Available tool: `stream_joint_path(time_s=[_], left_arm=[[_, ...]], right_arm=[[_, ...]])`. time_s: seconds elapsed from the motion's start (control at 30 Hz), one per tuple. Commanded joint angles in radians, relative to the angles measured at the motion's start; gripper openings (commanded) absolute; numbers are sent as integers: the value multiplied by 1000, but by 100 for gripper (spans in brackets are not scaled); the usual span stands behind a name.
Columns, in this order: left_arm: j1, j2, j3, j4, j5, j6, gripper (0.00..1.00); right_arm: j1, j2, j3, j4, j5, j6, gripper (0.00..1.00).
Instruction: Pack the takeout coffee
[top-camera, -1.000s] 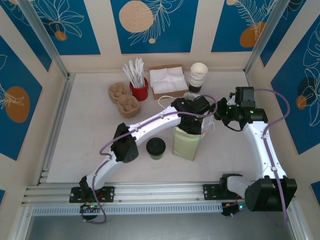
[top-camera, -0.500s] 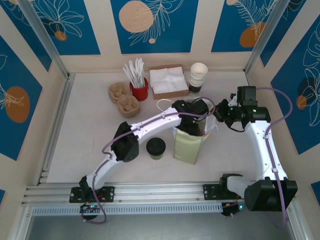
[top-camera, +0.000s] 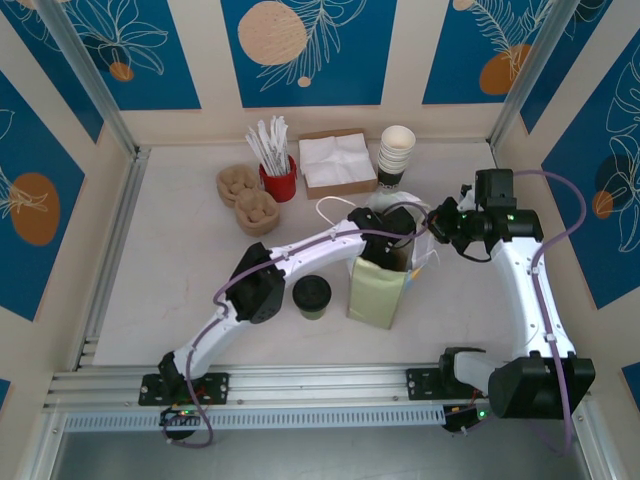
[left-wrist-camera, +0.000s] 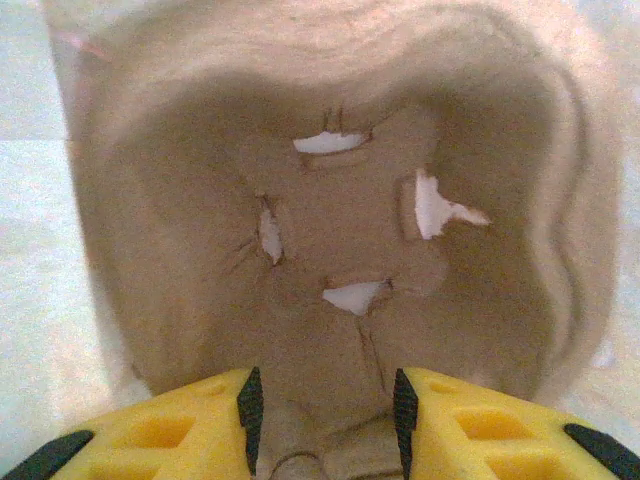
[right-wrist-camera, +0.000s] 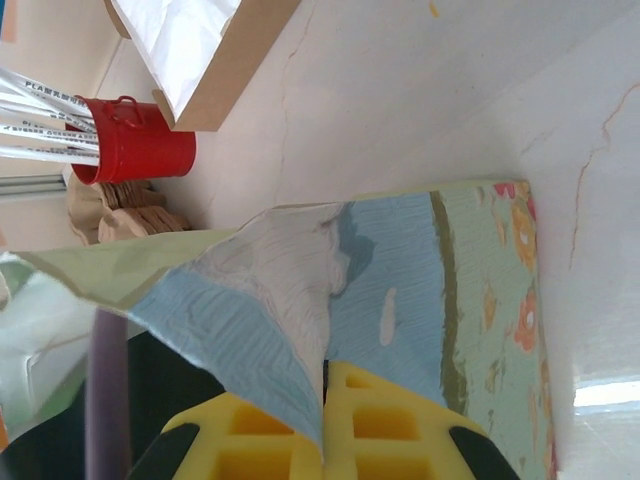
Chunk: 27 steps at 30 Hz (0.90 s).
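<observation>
The takeout coffee (top-camera: 311, 293), a short olive-green cup with a black lid, stands on the table just left of the pale green paper bag (top-camera: 375, 297). My left gripper (top-camera: 388, 247) reaches down into the bag's open top. In the left wrist view its yellow fingers (left-wrist-camera: 210, 430) sit either side of a ridge of a brown pulp cup carrier (left-wrist-camera: 330, 230) that lies inside the bag; the gripper (left-wrist-camera: 322, 400) looks shut on it. My right gripper (top-camera: 437, 228) is shut on the bag's rim (right-wrist-camera: 300, 300), holding it open, fingertips together (right-wrist-camera: 325, 378).
At the back stand a red tin of wrapped straws (top-camera: 278, 178), a brown box of napkins (top-camera: 337, 160) and stacked white cups (top-camera: 396, 152). Two more pulp carriers (top-camera: 247, 198) lie left of the tin. Walls close the table on three sides.
The left arm has pushed a little further into the bag and its elbow has shifted right. The right gripper keeps its hold on the rim, barely moved.
</observation>
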Motion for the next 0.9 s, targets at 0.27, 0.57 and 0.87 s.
stream_joint_path(time_s=[0.27,0.57,0.87], left_arm=[[9,48,-44,13,34,-12,40],[8,37,-97,63,48,-14,40],[10,20,-97,85,33,-14,44]], right_arm=[[-5,15,61,-90,-15,-38,1],[-5,17,89,-84,-38,-37,0],[-5,22,126,-82,-78,-29,0]])
